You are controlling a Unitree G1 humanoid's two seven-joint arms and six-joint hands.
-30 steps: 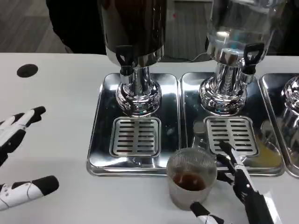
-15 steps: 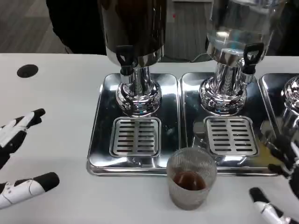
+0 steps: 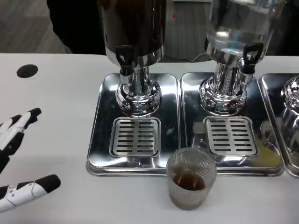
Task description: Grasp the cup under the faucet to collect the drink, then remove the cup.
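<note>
cup [image 3: 191, 178] set on tabletop [image 3: 60, 93] just before the drip trays, dark drink inside | left hand [image 3: 16, 161] spread wide, nothing held | step judged complete; cup best left undisturbed

No text, label, brand or number can be read — not on any surface.

Ribbed clear cup [image 3: 191, 179] of brown, perhaps tea-coloured, drink; slotted silver trays [image 3: 100, 140].
</note>
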